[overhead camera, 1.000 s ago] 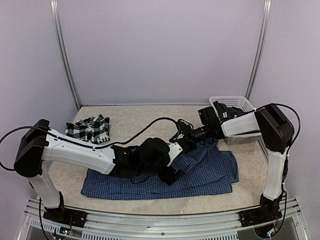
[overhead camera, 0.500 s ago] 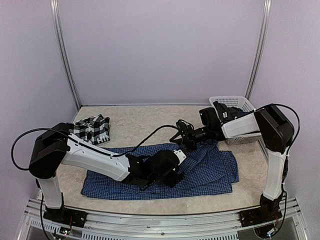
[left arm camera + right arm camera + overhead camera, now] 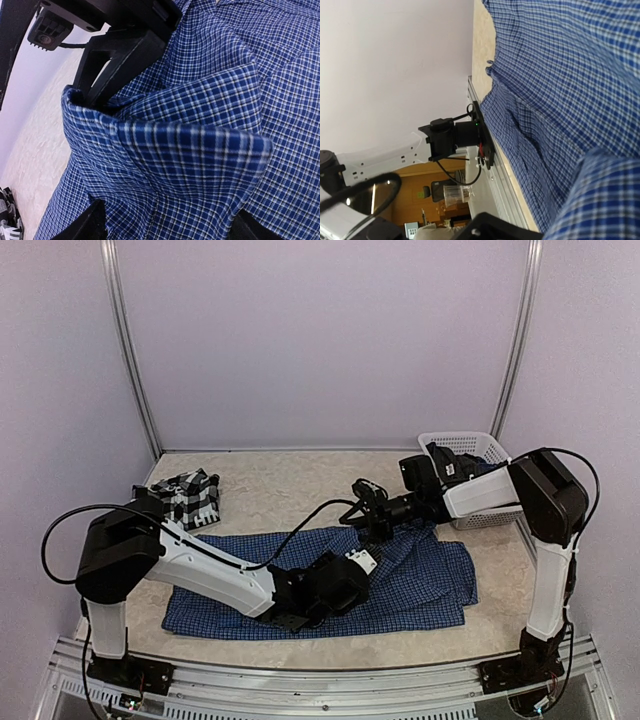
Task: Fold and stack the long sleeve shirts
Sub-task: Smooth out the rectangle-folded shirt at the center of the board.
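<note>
Left tool (image 3: pixel 169 222) of mine stands wide open astride a raised fold of the blue fine-checked cloth shirt (image 3: pixel 425 585), which lies spread over the near half of the pale speckled counter (image 3: pixel 290 485). My right tool (image 3: pixel 372 514) stands half open at the shirt's far edge. To fold well, I should close low on the ridge, catch both layers, then move both tools together so the edges land square. At far left sits the bundled black-and-white plaid cloth shirt (image 3: pixel 185 497).

Two arms (image 3: pixel 480 495), white links (image 3: pixel 205 570), black joints (image 3: pixel 118 555), looped black cables (image 3: pixel 300 527)
</note>
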Available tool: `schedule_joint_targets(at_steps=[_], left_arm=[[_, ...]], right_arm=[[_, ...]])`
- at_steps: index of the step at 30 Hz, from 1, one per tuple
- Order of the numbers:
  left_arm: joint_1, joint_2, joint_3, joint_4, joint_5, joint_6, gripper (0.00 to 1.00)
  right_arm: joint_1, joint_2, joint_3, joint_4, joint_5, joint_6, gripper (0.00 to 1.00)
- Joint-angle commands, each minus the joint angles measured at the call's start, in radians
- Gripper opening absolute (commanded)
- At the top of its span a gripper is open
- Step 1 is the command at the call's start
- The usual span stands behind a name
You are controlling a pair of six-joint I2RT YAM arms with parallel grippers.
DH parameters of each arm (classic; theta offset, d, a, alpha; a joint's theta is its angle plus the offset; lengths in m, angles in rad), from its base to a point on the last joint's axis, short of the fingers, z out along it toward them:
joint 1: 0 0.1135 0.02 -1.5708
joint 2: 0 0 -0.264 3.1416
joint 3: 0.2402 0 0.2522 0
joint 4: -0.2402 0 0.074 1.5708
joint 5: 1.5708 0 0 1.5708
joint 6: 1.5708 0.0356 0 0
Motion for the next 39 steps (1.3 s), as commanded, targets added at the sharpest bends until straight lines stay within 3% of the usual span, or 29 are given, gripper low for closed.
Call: schedule_joint_targets(at_steps=[1,16,22,27,39], left_arm=[[-0.006,0.023,0.028,0.048,-0.077,0.020,0.67],[0.003,-0.071,-0.012,0.040,-0.033,0.014,0.00],[0.055,-0.168,-0.045,-0.011,0.067,-0.055,0.00],[0.142,-0.286,-0.089,-0.036,0.250,-0.130,0.00],[0.265,-0.411,0.014,-0.122,0.475,-0.162,0.00]], right_arm=[[-0.012,0.008,-0.017,0.032,-0.020,0.005,0.50],[-0.017,0.003,-0.014,-0.003,-0.015,-0.034,0.51],[-0.042,-0.040,0.035,-0.242,0.041,-0.213,0.56],[-0.068,-0.114,0.043,-0.423,0.087,-0.340,0.69],[-0.165,-0.374,0.038,-0.648,0.241,-0.508,0.71]])
